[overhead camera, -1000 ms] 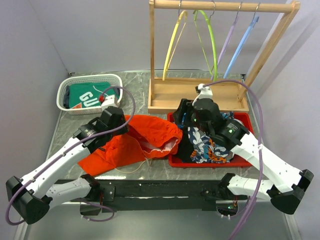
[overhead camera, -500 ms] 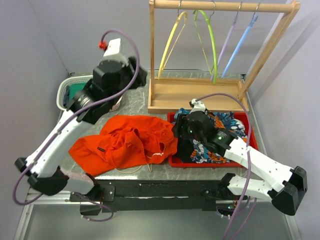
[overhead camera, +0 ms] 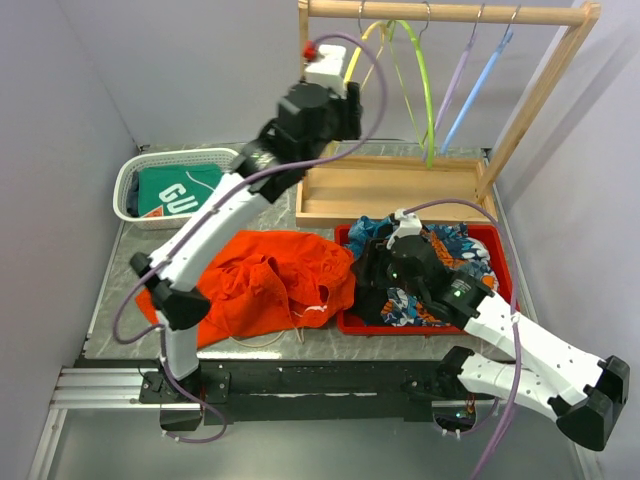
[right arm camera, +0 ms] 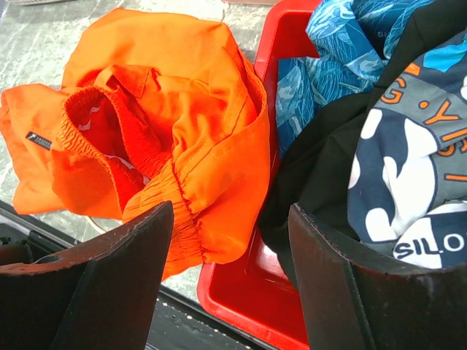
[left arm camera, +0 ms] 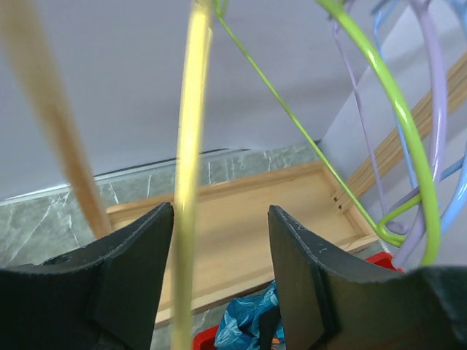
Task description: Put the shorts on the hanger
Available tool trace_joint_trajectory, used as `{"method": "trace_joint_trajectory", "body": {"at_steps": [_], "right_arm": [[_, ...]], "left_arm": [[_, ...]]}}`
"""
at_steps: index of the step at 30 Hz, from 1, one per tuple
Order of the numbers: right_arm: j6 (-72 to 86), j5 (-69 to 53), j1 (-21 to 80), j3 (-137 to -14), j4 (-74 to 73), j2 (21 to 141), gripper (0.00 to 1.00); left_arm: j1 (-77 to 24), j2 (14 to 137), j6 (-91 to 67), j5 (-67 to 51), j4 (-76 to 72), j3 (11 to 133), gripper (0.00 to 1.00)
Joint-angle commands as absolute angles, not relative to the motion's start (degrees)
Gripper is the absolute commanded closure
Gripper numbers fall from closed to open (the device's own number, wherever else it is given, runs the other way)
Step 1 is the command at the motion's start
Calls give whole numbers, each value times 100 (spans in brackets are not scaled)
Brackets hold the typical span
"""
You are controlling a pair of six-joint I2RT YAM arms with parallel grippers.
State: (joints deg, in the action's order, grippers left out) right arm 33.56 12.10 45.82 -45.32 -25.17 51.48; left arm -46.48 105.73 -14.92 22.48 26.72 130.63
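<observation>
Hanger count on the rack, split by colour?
yellow hanger: 1
green hanger: 1
lilac hanger: 1
blue hanger: 1
Total: 4

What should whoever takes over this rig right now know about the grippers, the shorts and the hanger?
Left gripper: open, raised at the rack, one arm of the yellow hanger between its jaws, not clamped.
Right gripper: open, empty, low over the left side of the red tray, beside the shorts.
Shorts: crumpled on the table, one side over the tray's left rim.
Done: nothing hung.
Left: grip the hanger, take it off the rack, put the shorts on it.
</observation>
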Motion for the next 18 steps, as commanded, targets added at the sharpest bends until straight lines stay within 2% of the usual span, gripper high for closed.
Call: {"method": "trace_joint_trajectory", "body": {"at_steps": [1, 4, 5, 9, 12, 16, 18], "right_arm": [[3129, 1309, 4570, -4448, -2443, 4878, 28], [3094, 1336, 4562, -4342, -2443, 4755, 28], [3094, 1345, 4562, -4324, -2443, 4729, 28], [3094, 1275, 4553, -4307, -2461, 4729, 28], [3059, 1266, 4553, -4324, -2461, 4746, 27], [3032, 1309, 4553, -4368, -2487, 4807, 27], [3041, 1310, 4553, -4429, -2505, 4860, 27]], "left_arm": [[-4781, 10942, -1011, 2706, 2452, 13640, 42], [-4773, 10916, -1028, 2848, 2259, 13396, 54], [-4781, 10838, -1020, 2830, 2102, 13194, 61], [-4781, 10924, -976, 2847, 2153, 13210, 73], [-4772, 11039, -932, 2865, 2188, 13298, 79], [-4772, 10960, -827, 2970, 2031, 13158, 96], [-4772, 10916, -721, 3067, 1960, 13157, 99]]}}
